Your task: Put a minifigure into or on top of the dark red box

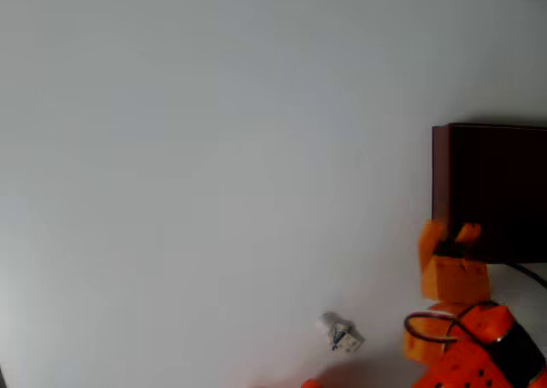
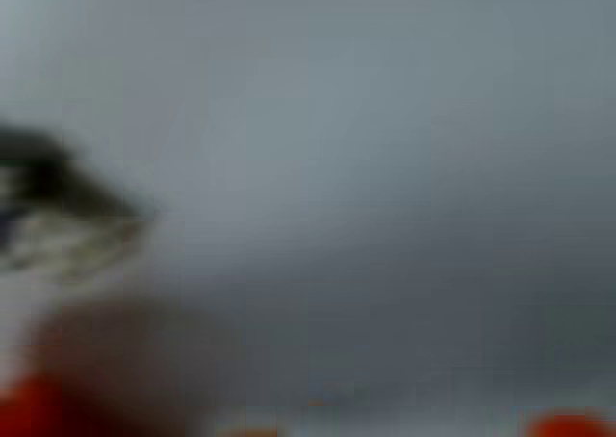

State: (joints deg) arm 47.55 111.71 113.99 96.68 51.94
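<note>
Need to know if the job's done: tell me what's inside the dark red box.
The dark red box looks dark and empty inside. The gripper covers its lower edge. The minifigure lies outside, on the table.

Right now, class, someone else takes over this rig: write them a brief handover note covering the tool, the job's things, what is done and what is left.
Tool: orange, mostly shut, holding nothing, its fingertips at the lower left edge of the dark red box in the overhead view.
Minifigure: lying on the white table, left of the arm and below the box in the picture, apart from both.
Done: nothing yet; the figure is not in or on the box.
Left: reach the minifigure, grasp it, carry it to the box, release.
</note>
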